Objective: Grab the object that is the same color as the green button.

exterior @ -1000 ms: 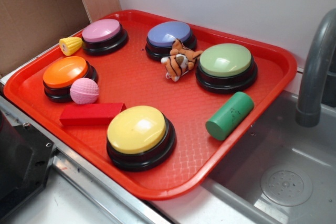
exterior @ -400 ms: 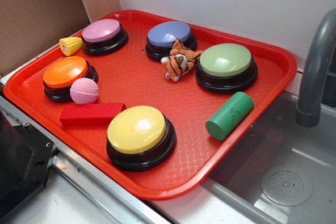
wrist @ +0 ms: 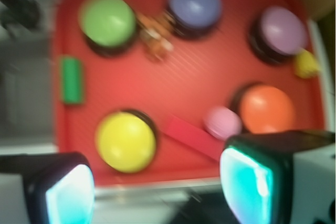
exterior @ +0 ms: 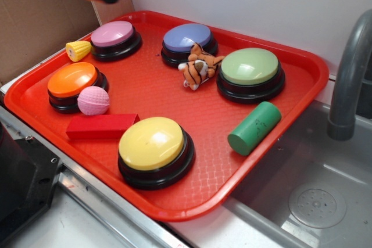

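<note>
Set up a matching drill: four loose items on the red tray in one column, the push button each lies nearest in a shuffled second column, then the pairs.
Items:
1. green cylinder
2. toy tiger
3. pink ball
4. yellow corn toy

Nearest button:
A. orange button
B. pink button
C. green button
D. blue button

Pairs: 1-C, 2-D, 3-A, 4-B

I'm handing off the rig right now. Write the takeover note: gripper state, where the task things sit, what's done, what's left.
Gripper: open, empty, high above the tray's near-left side, touching nothing.
Green cylinder: lying on its side at the tray's right edge, just in front of the green button, apart from it.
Done: nothing grasped.
Left: cross to the cylinder, descend, close on it, lift. Avoid the red block.
</note>
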`<state>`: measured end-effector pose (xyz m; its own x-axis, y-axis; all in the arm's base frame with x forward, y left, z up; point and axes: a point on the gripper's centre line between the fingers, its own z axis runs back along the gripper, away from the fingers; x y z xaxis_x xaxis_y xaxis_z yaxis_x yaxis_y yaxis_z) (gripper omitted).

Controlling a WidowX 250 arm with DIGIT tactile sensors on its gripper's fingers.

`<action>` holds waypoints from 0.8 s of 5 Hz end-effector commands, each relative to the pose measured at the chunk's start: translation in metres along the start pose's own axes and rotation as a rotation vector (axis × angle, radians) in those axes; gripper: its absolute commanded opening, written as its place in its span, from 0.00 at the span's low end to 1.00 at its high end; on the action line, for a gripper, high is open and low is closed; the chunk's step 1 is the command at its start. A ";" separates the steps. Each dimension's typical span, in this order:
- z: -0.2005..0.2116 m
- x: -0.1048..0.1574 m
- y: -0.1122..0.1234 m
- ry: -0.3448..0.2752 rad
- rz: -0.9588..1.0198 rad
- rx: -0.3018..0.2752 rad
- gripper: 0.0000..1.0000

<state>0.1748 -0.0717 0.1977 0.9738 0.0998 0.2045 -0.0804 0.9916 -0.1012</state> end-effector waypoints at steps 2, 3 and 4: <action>-0.084 0.037 -0.052 -0.037 0.132 0.007 1.00; -0.117 0.037 -0.064 -0.027 0.151 0.008 1.00; -0.141 0.039 -0.068 -0.013 0.179 0.021 1.00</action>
<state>0.2406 -0.1450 0.0637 0.9487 0.2661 0.1710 -0.2553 0.9633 -0.0823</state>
